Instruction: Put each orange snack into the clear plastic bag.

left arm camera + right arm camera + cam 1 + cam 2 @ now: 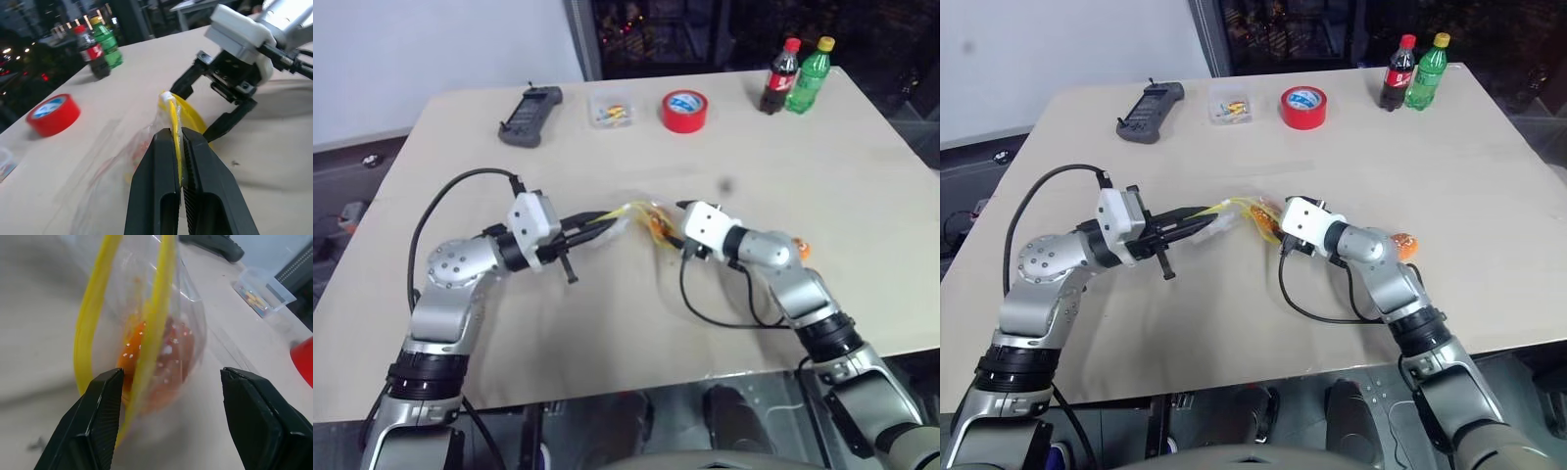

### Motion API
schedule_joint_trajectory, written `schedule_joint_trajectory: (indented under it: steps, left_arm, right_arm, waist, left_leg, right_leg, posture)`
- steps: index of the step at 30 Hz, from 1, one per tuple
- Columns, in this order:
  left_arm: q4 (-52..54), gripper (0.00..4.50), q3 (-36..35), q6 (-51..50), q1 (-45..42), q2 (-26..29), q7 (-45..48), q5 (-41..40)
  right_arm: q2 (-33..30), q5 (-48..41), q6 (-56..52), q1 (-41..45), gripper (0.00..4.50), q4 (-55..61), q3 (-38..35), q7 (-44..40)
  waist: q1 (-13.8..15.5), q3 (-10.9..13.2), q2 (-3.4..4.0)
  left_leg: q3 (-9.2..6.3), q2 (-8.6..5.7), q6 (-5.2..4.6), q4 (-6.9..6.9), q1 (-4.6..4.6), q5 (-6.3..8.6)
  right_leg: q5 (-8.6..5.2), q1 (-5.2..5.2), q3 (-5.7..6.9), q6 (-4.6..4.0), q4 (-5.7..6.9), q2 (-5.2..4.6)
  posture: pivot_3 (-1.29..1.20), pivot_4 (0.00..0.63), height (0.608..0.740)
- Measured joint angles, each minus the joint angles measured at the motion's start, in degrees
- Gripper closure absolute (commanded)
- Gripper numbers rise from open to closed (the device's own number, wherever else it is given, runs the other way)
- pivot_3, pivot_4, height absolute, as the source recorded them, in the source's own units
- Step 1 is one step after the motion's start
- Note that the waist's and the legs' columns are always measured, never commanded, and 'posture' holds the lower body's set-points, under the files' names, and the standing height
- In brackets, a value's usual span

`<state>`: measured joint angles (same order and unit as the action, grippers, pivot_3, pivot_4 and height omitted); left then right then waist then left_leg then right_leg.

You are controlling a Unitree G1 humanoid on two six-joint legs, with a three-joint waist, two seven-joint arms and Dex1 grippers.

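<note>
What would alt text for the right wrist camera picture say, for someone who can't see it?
Two black fingers of the open right gripper frame the mouth of the clear plastic bag, its yellow seal strip parted into a loop, with an orange snack inside. Behind on the pale table sit a small clear box and a dark handheld device.

The left gripper (180,161) pinches the bag's (146,147) yellow seal. The right gripper (205,110) stands open beside it. A red tape roll (47,113) lies behind.
</note>
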<state>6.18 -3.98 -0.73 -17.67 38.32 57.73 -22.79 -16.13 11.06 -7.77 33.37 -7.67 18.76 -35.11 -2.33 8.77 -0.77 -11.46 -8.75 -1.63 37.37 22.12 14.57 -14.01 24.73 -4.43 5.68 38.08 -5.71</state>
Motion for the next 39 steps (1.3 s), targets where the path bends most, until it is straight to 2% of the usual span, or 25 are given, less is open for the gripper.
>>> schedule_joint_trajectory:
  steps: [2,5,6,7,15,20,23,25,29,36,37,39]
  left_arm:
    - [0.00,4.50,0.00,-0.25,-0.06,0.00,0.01,0.00]
    - [-0.08,4.50,-0.04,-0.23,-0.57,-0.01,0.02,0.04]
    - [-0.10,4.50,-0.05,-0.22,-0.69,0.00,0.02,0.04]
    - [-0.30,4.50,-0.04,-0.12,-1.03,-0.05,0.05,0.08]
    - [-8.18,4.50,1.88,4.80,-9.88,-2.53,0.45,3.77]
    - [-14.17,4.50,5.08,11.12,-15.42,-4.29,-4.41,13.09]
    - [-14.07,4.50,6.94,13.33,-14.68,-4.35,-6.47,17.06]
    - [-12.80,4.50,7.44,14.04,-11.77,-4.46,-8.62,19.26]
    - [-10.42,4.50,9.10,14.36,-6.68,-4.59,-12.57,23.79]
    - [-9.05,4.50,9.14,17.85,-2.35,-4.41,-16.41,27.34]
    - [-9.08,4.50,9.15,18.16,-2.07,-4.40,-16.40,27.24]
    - [-9.27,4.50,8.97,18.72,-1.77,-3.79,-16.22,26.94]
  right_arm:
    - [0.20,0.38,0.01,0.54,2.44,-1.68,-0.02,1.08]
    - [-0.27,0.92,-0.38,0.87,4.08,-2.43,-0.85,2.48]
    - [-0.49,1.02,-0.43,1.04,4.40,-2.43,-0.95,2.66]
    - [-0.80,1.31,-0.59,1.34,4.48,-2.43,-1.14,3.04]
    - [-3.37,4.44,-0.59,6.58,4.48,-3.75,-3.52,8.90]
    - [-7.91,7.40,-1.01,8.00,4.48,-1.44,-4.33,12.10]
    - [-10.38,8.40,-2.49,5.70,4.48,4.31,-5.39,11.72]
    - [-11.64,9.02,-4.73,0.80,4.48,10.73,-5.45,10.60]
    - [-11.43,10.35,-10.01,-5.86,4.48,17.63,-4.18,9.35]
    - [-9.88,10.04,-17.14,-10.74,4.48,24.82,-3.98,7.00]
    - [-10.28,9.78,-17.82,-11.10,3.90,25.44,-3.96,6.17]
    - [-11.57,9.22,-19.32,-11.92,3.12,26.25,-4.78,5.15]
  waist:
    - [-0.03,0.00,0.00]
    - [-0.03,0.00,0.00]
    - [-0.03,0.00,0.00]
    - [-0.03,0.00,0.00]
    - [-0.05,0.00,0.00]
    - [-0.13,0.00,-0.01]
    - [-0.25,0.00,-0.01]
    - [-0.28,-0.03,-0.02]
    - [-0.21,-0.02,-0.02]
    - [0.37,-0.02,-0.02]
    - [0.38,-0.02,-0.02]
    - [0.42,-0.02,-0.02]
  left_leg:
    - [0.00,0.00,0.00,-0.01,0.00,0.00]
    - [0.01,0.00,0.00,-0.01,0.01,0.00]
    - [0.00,0.00,0.00,-0.01,0.01,0.00]
    - [0.00,0.00,0.00,-0.01,0.01,0.00]
    - [0.00,-0.01,0.01,0.00,0.02,0.00]
    - [-0.03,-0.05,0.00,-0.02,0.11,0.00]
    - [-0.02,-0.04,0.00,-0.05,0.11,0.00]
    - [0.00,-0.02,-0.01,-0.09,0.10,0.01]
    - [0.06,-0.03,-0.01,0.03,0.17,0.00]
    - [0.07,-0.05,-0.01,0.04,0.02,0.00]
    - [0.06,-0.05,-0.01,0.04,0.03,0.00]
    - [0.05,-0.05,-0.01,0.04,0.03,0.00]
  right_leg:
    - [0.00,0.01,0.00,0.00,0.00,0.00]
    - [0.00,0.01,0.00,0.00,-0.01,0.00]
    - [0.00,0.01,0.00,0.00,-0.01,0.00]
    - [0.00,0.01,0.00,0.00,0.00,0.00]
    - [0.00,0.01,0.01,0.00,-0.02,-0.02]
    - [0.00,0.05,0.03,0.00,-0.09,-0.07]
    - [0.00,0.07,0.03,0.00,-0.11,-0.07]
    - [0.00,0.08,0.03,0.00,-0.11,-0.07]
    - [0.01,0.16,0.01,0.01,0.03,-0.07]
    - [0.04,-0.02,0.02,0.05,0.03,-0.09]
    - [0.04,-0.01,0.03,0.06,0.01,-0.09]
    - [0.04,-0.01,0.03,0.06,0.00,-0.09]
  posture:
    - [0.00,0.150,0.740]
    - [0.00,0.150,0.740]
    - [0.00,0.150,0.740]
    - [0.00,0.150,0.740]
    - [0.00,0.150,0.740]
    - [0.00,0.150,0.740]
    - [0.00,0.150,0.740]
    - [0.00,0.150,0.740]
    - [0.00,0.150,0.740]
    - [0.00,0.150,0.740]
    - [0.00,0.150,0.740]
    - [0.00,0.150,0.740]
